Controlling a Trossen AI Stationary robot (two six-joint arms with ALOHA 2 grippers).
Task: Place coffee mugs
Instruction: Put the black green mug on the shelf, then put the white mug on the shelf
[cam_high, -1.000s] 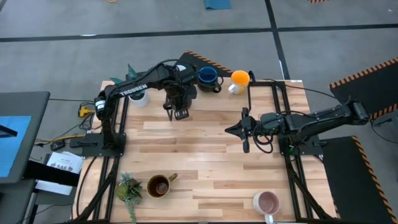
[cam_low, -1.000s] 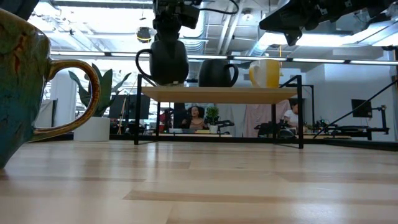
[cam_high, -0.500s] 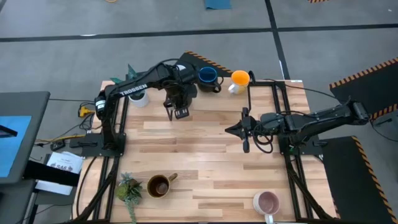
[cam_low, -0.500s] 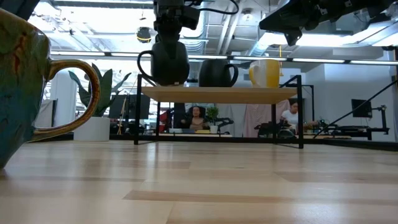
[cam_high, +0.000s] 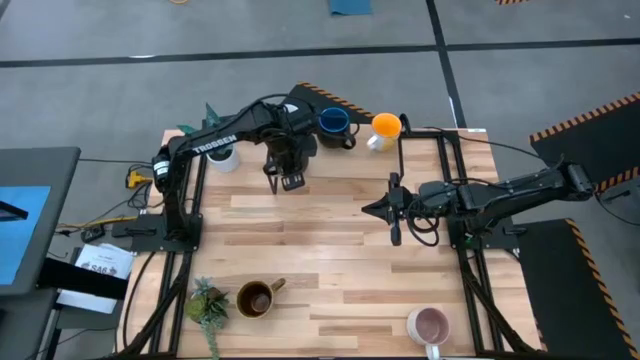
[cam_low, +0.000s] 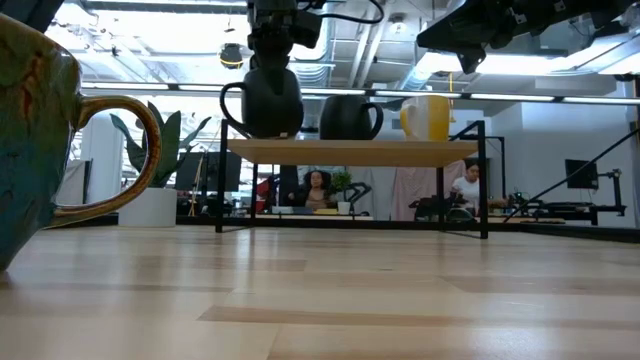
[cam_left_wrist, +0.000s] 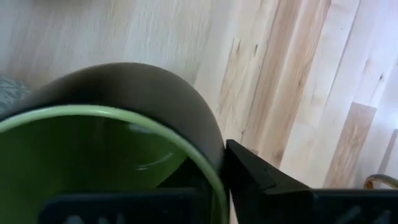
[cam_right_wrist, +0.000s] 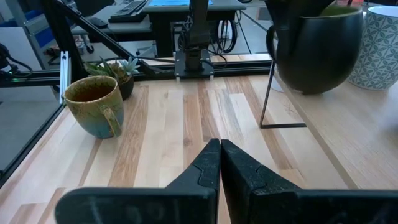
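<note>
Five mugs in sight: olive, blue, orange, brown, pink.
Left gripper (cam_high: 289, 172): near the table's (cam_high: 330, 250) far edge — jaws clamped on the olive mug's (cam_left_wrist: 118, 155) rim, one finger (cam_left_wrist: 249, 177) outside its wall.
Olive mug: held over the left end of the shelf (cam_low: 352, 150); whether it touches the shelf cannot be told.
Blue mug (cam_high: 334, 123): on the shelf, just beside the olive one.
Orange mug (cam_high: 385, 127): on the shelf, right of the blue.
Brown mug (cam_high: 256, 298): near edge, beside a plant (cam_high: 207, 303).
Pink mug (cam_high: 429, 326): near right corner.
Right gripper (cam_right_wrist: 220, 163): waiting over the table's right-centre — jaws closed, empty.
</note>
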